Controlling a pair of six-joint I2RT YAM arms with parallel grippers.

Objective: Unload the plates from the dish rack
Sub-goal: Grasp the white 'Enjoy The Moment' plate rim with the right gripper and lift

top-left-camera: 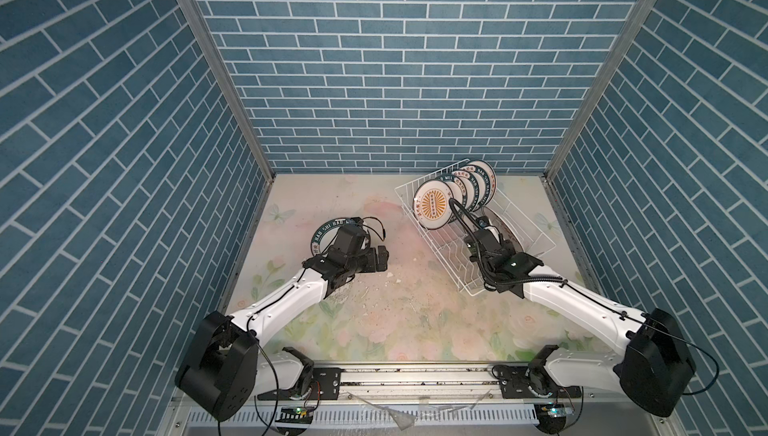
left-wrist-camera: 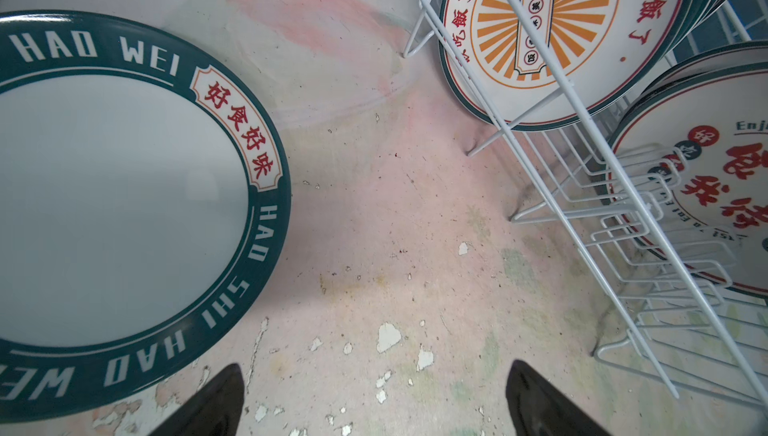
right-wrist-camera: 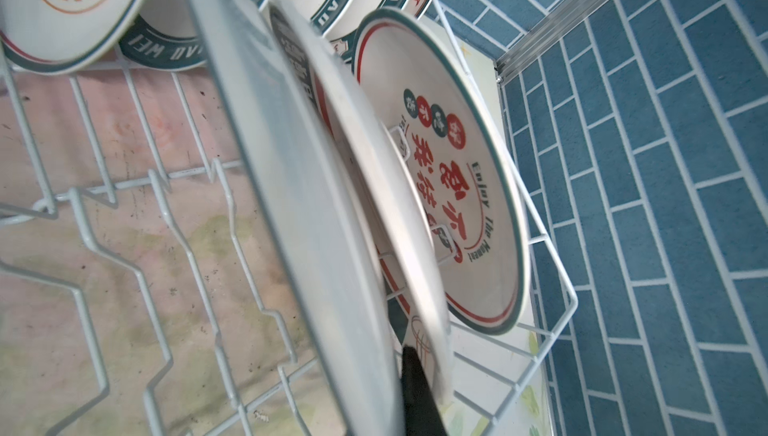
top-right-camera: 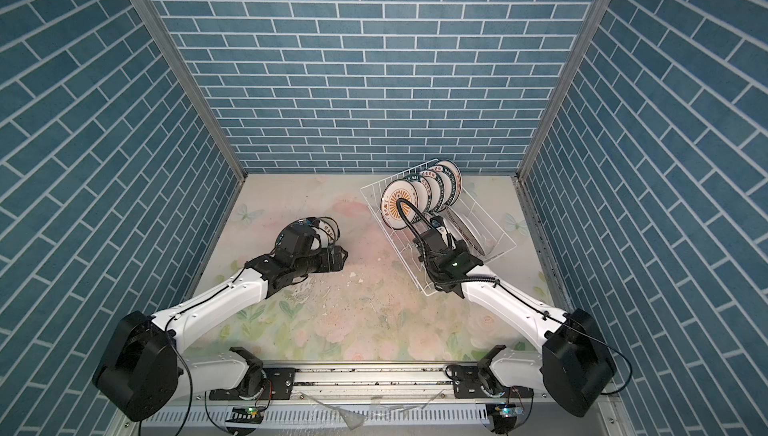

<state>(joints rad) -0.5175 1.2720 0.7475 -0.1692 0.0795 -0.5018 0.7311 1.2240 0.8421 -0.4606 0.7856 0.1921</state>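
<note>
The right fingers point(right-wrist-camera: 417, 396) are clamped shut on the rim of the nearest upright plate point(right-wrist-camera: 299, 205) in the dish rack point(right-wrist-camera: 574, 299), far right on the table point(top-left-camera: 374, 309). It stands edge-on to them, so I'd expect a straight upward lift. The left fingers point(left-wrist-camera: 208, 405) gape empty beside a green-rimmed plate point(left-wrist-camera: 124, 205) lying flat.

Quick headcount: one white wire dish rack point(top-left-camera: 461, 263), two pincers, and nine plates point(top-left-camera: 432, 205) as far as I can tell. One lies flat just beside the left pincer point(left-wrist-camera: 374, 396). Three stand on edge right at the right pincer point(top-left-camera: 484, 222), and roughly five more sit packed just beyond it, overlapping too much for an exact count.
</note>
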